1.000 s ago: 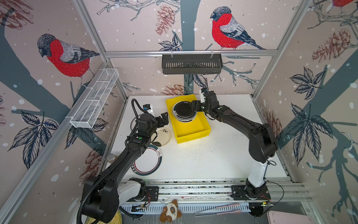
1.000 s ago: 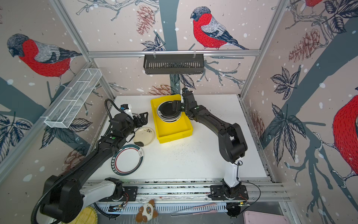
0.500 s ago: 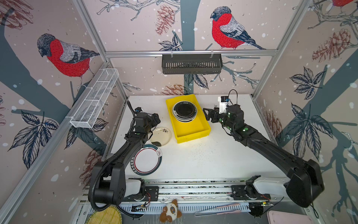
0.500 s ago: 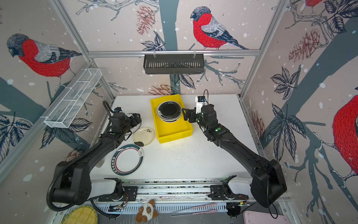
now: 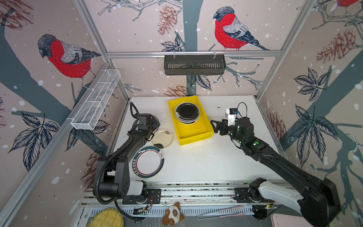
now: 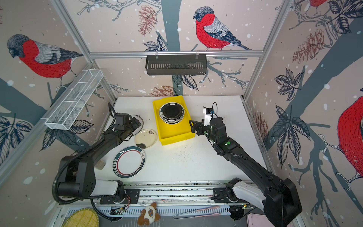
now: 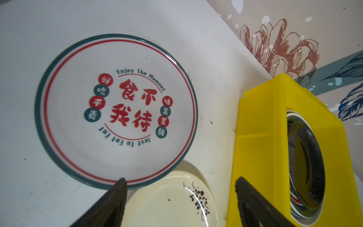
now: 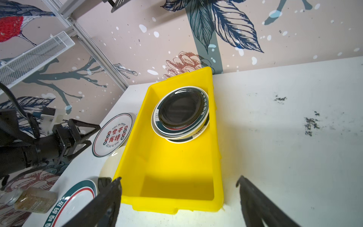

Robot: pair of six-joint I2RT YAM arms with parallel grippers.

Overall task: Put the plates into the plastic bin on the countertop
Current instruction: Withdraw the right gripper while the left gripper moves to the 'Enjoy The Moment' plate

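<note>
The yellow plastic bin (image 5: 196,135) (image 8: 176,167) lies on the white countertop (image 5: 206,163) and holds a stack of plates (image 5: 187,113) (image 8: 180,112) at its far end, a glossy black one on top. Left of the bin lie three plates: a white one with red lettering (image 7: 115,110), a cream floral one (image 5: 163,138) (image 7: 170,200) and a teal-red rimmed one (image 5: 149,161). My left gripper (image 5: 154,123) (image 7: 179,180) hovers open over the lettered and floral plates, holding nothing. My right gripper (image 5: 215,125) (image 8: 179,178) stands open and empty just right of the bin's near end.
A black slotted basket (image 5: 194,64) hangs on the back wall and a white wire mesh basket (image 5: 96,99) on the left wall. A small jar (image 8: 35,199) stands at the countertop's left edge. A woven disc (image 5: 105,218) and a toy bear (image 5: 173,214) lie below the front rail.
My right gripper has pulled back from the plate stack in the bin to the bin's right side. The left gripper has shifted a little to the left over the plates.
</note>
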